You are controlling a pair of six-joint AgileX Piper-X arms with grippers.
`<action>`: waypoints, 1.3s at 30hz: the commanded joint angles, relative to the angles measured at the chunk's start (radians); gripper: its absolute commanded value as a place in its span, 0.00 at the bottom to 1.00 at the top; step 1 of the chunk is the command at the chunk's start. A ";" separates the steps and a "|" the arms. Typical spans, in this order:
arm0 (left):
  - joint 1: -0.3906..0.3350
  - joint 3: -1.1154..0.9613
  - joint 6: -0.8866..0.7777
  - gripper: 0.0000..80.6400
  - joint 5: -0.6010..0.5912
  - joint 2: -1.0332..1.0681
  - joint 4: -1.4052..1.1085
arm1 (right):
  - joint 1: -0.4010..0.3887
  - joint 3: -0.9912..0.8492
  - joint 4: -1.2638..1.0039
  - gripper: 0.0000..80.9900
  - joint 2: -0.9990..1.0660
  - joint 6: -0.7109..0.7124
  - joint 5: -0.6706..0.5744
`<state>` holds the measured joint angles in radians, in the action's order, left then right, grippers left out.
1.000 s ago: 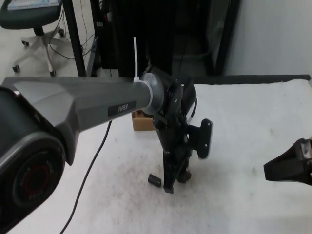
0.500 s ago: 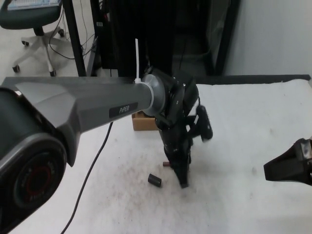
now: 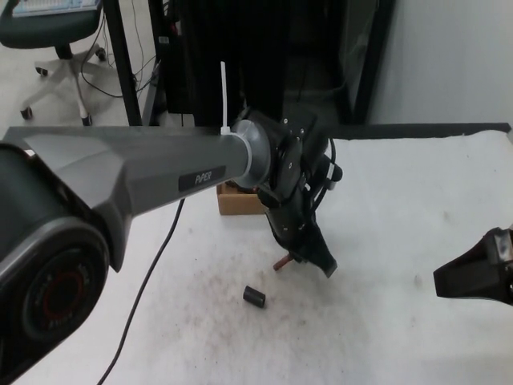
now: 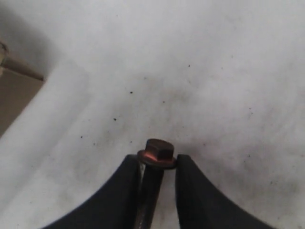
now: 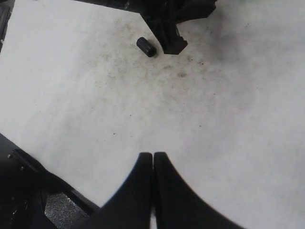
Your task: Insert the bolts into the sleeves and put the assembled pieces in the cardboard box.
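My left gripper is shut on a copper-coloured bolt, holding it by the shank with the hex head sticking out past the fingertips, just above the white bench cover. A short black sleeve lies on the cover close beside that gripper, on the near side. The cardboard box stands behind the left arm's wrist, mostly hidden by it. My right gripper hovers at the bench's right side, fingers pressed together with nothing between them.
The left arm's grey link crosses the left half of the high view, with a black cable trailing below it. The white cover is bare to the right and front. An office chair and dark frames stand behind the bench.
The left wrist has turned and swung to the right, from pointing straight down to slanted. The copper bolt now shows at its tips. The right arm has kept still.
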<state>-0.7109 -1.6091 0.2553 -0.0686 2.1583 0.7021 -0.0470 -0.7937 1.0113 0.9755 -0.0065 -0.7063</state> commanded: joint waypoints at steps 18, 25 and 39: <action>0.019 -0.105 0.373 0.49 0.132 0.008 0.156 | -0.001 -0.001 0.002 0.01 -0.009 0.006 -0.058; 0.024 -0.105 0.366 0.50 -0.022 0.008 0.158 | -0.001 -0.001 0.002 0.01 -0.009 0.006 -0.058; 0.045 -0.105 0.395 0.50 -0.015 0.008 0.147 | -0.001 -0.001 0.002 0.01 -0.009 0.006 -0.058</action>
<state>-0.6741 -1.7056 0.6395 -0.0946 2.1710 0.8540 -0.0470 -0.7937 1.0113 0.9755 -0.0065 -0.7473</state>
